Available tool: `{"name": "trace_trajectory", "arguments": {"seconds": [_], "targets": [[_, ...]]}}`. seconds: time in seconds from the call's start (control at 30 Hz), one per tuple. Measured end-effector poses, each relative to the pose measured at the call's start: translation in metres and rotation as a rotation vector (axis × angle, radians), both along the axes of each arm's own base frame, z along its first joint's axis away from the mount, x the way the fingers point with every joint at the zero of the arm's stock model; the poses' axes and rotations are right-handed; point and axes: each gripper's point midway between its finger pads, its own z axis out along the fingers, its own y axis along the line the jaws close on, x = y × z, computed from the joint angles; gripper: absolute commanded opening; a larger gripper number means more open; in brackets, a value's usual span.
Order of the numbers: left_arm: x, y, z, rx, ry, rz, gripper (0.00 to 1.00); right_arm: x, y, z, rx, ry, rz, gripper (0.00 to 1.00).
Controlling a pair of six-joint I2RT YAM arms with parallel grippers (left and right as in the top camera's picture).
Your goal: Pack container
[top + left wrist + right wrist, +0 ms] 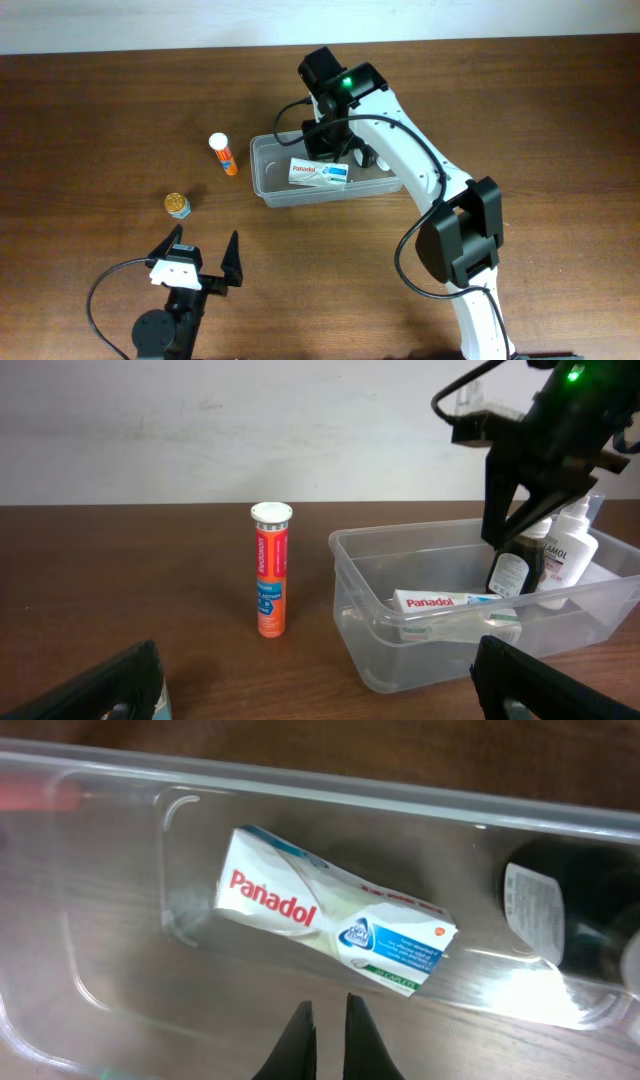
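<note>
The container (pixel 272 186) sits on the brown table (pixel 100 120) just above the middle of the overhead view, long side running left to right. The right claw (pixel 327 1020) hangs over its upper part, with the black wrist covering the far rim. In the right wrist view its two tips come up from the bottom edge of the frame, pinched almost together with nothing between them. They point at the bare floor of the container just below the Panadol box (pixel 320 920) and are not touching the box. They are well clear of the floor.

The Panadol box lies flat and slightly crumpled in the middle of the container. A dark bottle (pixel 512 570) and a white bottle (pixel 570 550) stand upright in its right end, close beside each other.

The left claw (pixel 207 233) is in the lower left of the overhead view, well apart from the container. Its fingers are spread wide and empty.

An orange tube (pixel 224 155) with a white cap is on the table near the container's left end. It stands upright in the left wrist view. A small jar (pixel 178 205) with a gold top is further left and lower.
</note>
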Motion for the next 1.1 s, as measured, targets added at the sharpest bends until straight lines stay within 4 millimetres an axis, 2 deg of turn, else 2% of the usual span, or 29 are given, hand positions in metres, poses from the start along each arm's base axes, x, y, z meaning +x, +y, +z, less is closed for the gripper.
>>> {"name": "trace_trajectory", "arguments": {"seconds": [0.3, 0.5, 0.87, 1.1], "targets": [[0.0, 0.0, 0.0, 0.0, 0.0, 0.0, 0.99, -0.009, -0.005, -0.034, -0.023, 0.053, -0.038, 0.04], [0.0, 0.0, 0.0, 0.0, 0.0, 0.0, 0.99, -0.014, -0.008, -0.045, -0.034, 0.08, -0.063, 0.04], [0.0, 0.0, 0.0, 0.0, 0.0, 0.0, 0.99, -0.014, -0.008, -0.05, -0.035, 0.088, -0.082, 0.04], [0.0, 0.0, 0.0, 0.0, 0.0, 0.0, 0.99, -0.012, -0.005, -0.068, -0.037, 0.109, -0.089, 0.04]]}}
